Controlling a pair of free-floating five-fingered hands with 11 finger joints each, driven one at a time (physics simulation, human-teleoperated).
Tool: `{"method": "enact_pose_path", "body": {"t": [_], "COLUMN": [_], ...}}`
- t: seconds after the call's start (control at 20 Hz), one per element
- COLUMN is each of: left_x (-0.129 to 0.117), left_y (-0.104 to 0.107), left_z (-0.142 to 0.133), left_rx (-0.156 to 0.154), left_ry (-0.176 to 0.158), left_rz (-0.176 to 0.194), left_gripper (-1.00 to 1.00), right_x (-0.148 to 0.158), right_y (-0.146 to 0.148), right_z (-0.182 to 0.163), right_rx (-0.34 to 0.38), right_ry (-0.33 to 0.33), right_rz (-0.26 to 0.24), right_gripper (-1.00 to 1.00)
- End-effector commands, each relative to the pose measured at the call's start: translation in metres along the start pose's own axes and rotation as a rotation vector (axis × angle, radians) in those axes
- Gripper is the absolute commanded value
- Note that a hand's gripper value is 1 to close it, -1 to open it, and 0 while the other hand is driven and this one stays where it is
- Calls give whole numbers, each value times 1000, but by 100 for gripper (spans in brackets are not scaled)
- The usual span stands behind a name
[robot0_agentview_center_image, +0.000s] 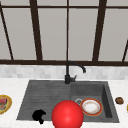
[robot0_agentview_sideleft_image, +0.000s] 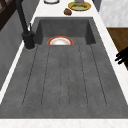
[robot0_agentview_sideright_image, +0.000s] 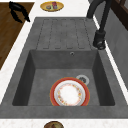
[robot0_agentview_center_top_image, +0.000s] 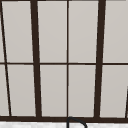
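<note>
My left hand (robot0_agentview_center_image: 38, 116) hovers at the front edge of the sink's ribbed drainboard (robot0_agentview_center_image: 45, 96), fingers loosely bent and holding nothing. The left side view has that hand (robot0_agentview_sideleft_image: 122, 56) off the counter's front edge, and in the right side view it (robot0_agentview_sideright_image: 18, 11) hangs over the wooden floor. A white plate with a red rim (robot0_agentview_center_image: 91, 107) (robot0_agentview_sideleft_image: 60, 41) (robot0_agentview_sideright_image: 69, 94) lies flat in the basin on the right. A large red ball (robot0_agentview_center_image: 67, 115) covers the sink's front edge in the middle of the front view.
A black faucet (robot0_agentview_center_image: 68, 75) (robot0_agentview_sideleft_image: 25, 27) (robot0_agentview_sideright_image: 100, 32) stands behind the sink. A yellow plate with food (robot0_agentview_center_image: 3, 103) (robot0_agentview_sideright_image: 52, 6) sits on the left counter. On the right counter are a brown lump (robot0_agentview_center_image: 119, 100) (robot0_agentview_sideleft_image: 67, 11) and another yellow plate (robot0_agentview_sideleft_image: 79, 5).
</note>
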Motion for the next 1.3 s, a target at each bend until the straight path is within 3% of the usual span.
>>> {"method": "enact_pose_path", "body": {"t": [0.0, 0.15, 0.3, 0.5, 0.75, 0.9, 0.95, 1.05, 1.25], "left_x": [0, 0, 0, 0, 0, 0, 0, 0, 0], "left_y": [0, 0, 0, 0, 0, 0, 0, 0, 0], "left_z": [0, 0, 0, 0, 0, 0, 0, 0, 0], "left_rx": [0, 0, 0, 0, 0, 0, 0, 0, 0], "left_ry": [0, 0, 0, 0, 0, 0, 0, 0, 0], "left_rz": [0, 0, 0, 0, 0, 0, 0, 0, 0], "left_gripper": [0, 0, 0, 0, 0, 0, 0, 0, 0], "right_x": [-17, -18, -37, -52, -50, -40, -39, -35, -26], "right_y": [13, 24, 36, 46, 29, 21, 19, 13, 5], "right_z": [-26, -42, -60, -64, -72, -74, -72, -67, -70], "right_rx": [25, 33, 54, -64, -54, -33, -24, -83, -81], "right_ry": [-32, -39, -60, -93, -123, -86, -86, -111, -153], "right_rz": [77, 97, 71, 129, 71, 46, 44, 95, 35], "right_gripper": [-100, -100, -100, -100, -100, -100, 100, 100, 100]}}
